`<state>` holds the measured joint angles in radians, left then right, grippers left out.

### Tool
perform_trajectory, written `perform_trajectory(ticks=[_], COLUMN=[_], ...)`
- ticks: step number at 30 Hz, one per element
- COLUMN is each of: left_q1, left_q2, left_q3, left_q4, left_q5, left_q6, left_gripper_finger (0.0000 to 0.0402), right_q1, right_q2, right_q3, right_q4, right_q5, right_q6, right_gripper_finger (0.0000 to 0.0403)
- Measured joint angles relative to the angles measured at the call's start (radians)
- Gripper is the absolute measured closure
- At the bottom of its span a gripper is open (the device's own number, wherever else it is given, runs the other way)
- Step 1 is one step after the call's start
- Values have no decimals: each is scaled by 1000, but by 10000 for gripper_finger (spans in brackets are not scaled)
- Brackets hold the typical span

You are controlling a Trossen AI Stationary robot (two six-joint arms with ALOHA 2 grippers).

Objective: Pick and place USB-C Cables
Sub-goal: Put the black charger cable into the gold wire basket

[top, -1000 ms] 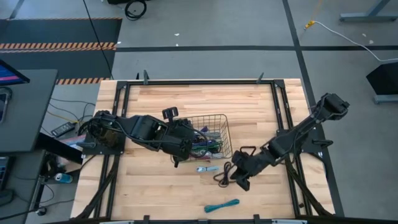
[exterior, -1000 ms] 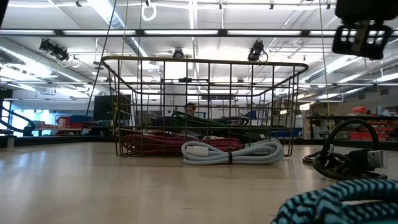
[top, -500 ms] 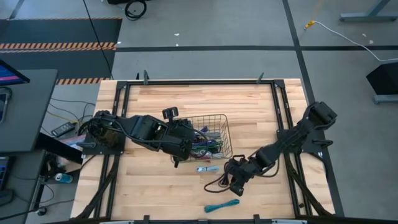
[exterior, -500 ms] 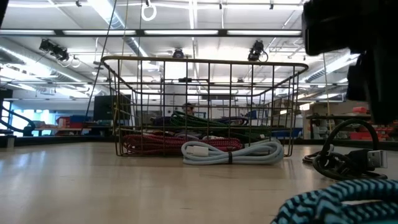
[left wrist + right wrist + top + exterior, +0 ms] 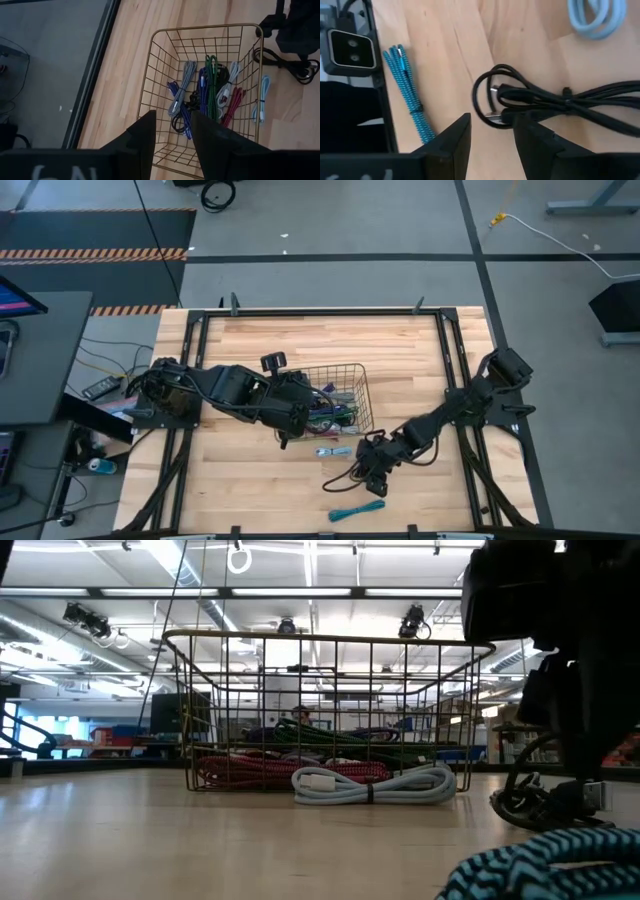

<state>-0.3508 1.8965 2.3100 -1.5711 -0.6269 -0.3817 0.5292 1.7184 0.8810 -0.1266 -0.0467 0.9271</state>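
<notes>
high view: the right gripper (image 5: pixel 372 470) is down over the black cable (image 5: pixel 352 471) on the table (image 5: pixel 250 490), just beside the pale blue cable (image 5: pixel 333 451) and the basket (image 5: pixel 345 370). the teal cable (image 5: pixel 357 509) lies nearer the table's front edge. the left gripper (image 5: pixel 296 417) waits over the basket's near side.

low view: the dark bulk of the right arm hangs above the black cable's loop (image 5: pixel 545 802); the pale blue cable (image 5: pixel 372 784) lies against the basket's front wall (image 5: pixel 330 710), with red and green cables inside.

left wrist view: the left fingers (image 5: pixel 144 135) stand apart with nothing between them, above the basket (image 5: pixel 160 60), which holds several cables (purple, green, grey, maroon).

right wrist view: the right fingers (image 5: pixel 455 137) are apart, empty, straddling the end of the black cable (image 5: pixel 530 102) where plug and loop meet.

risks, as i judge them: closing on a single strand would let the bundle unwind and trail, perhaps snagging the basket rim on the way in. a pinch too near the plug could slip off. a low approach may shove the cable sideways, toward the pale blue one.
</notes>
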Motion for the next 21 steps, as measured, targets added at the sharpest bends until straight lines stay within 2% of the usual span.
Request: perform_trajectory(ticks=[12,17,21], left_q1=[0,0,0], left_q2=[0,0,0], left_q3=[0,0,0], left_q4=[0,0,0], left_q5=[0,0,0], left_q6=[0,0,0], left_gripper_finger=[271,271,271], right_q1=[-13,-13,-14], right_q2=[0,0,0], right_q3=[0,0,0], right_q4=[-8,-9,-9], right_q5=[30,90,106], right_q6=[-70,-71,-42], right_gripper_finger=[251,252,279])
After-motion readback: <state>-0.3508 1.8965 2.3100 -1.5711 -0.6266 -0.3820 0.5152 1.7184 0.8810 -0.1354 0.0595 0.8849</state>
